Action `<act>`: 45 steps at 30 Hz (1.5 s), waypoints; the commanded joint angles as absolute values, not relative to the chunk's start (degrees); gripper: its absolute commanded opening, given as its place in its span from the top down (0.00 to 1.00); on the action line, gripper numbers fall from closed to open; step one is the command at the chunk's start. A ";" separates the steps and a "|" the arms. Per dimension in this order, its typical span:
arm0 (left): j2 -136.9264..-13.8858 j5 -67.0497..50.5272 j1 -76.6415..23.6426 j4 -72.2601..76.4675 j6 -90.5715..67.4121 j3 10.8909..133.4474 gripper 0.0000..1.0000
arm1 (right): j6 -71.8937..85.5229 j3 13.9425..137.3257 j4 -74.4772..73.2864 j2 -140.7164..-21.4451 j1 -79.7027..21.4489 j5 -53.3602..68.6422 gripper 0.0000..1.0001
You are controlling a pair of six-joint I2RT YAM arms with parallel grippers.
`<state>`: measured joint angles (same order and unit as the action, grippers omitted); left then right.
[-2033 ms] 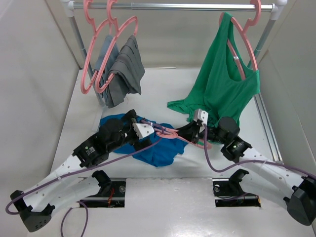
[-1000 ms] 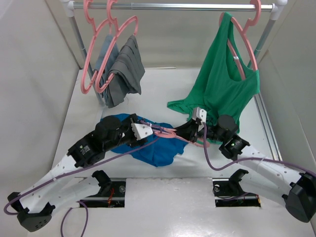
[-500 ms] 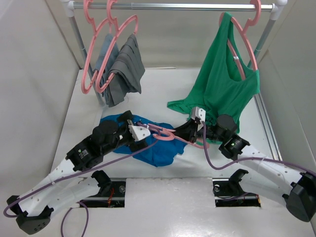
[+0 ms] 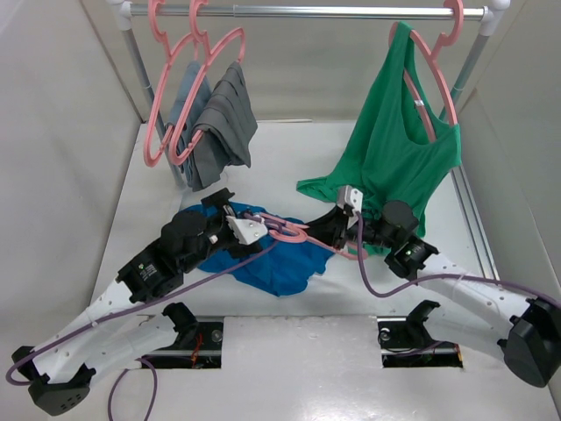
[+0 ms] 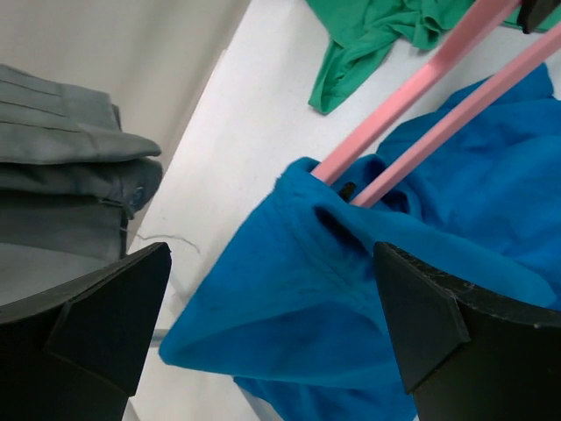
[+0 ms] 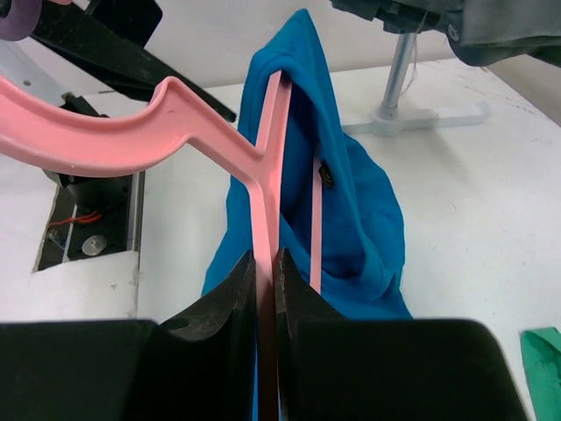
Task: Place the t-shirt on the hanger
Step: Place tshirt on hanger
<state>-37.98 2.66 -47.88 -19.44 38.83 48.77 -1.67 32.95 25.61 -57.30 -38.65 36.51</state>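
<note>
Pink hanger (image 6: 263,197), pinched by right gripper (image 6: 263,267), points lengthwise into t-shirt (image 5: 456,175) lying between left gripper's (image 5: 263,307) wide, empty jaws.

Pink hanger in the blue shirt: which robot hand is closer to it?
Right. The right hand is clamped on the hanger; the left hand hangs open near the hanger's far end, which is tucked in the blue shirt.

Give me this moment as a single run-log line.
left jaws: open over t-shirt | right jaws: shut on hanger | hanger: one end inside t-shirt
</note>
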 commanded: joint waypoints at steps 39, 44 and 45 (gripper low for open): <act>-48.60 15.56 -43.95 -19.34 37.36 51.68 0.00 | -6.42 34.72 18.72 -47.29 -34.10 34.72 1.00; -52.01 18.28 -43.42 -20.29 36.66 52.73 0.00 | -5.89 34.72 18.72 -47.29 -34.10 35.24 1.00; -52.64 19.67 -43.42 -20.30 35.95 53.52 0.00 | -5.89 34.72 18.72 -46.76 -34.10 35.24 1.00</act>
<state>-51.03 16.47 -43.90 -20.23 38.06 50.15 -6.79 32.84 15.38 -48.38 -34.46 35.51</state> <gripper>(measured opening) 0.997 0.134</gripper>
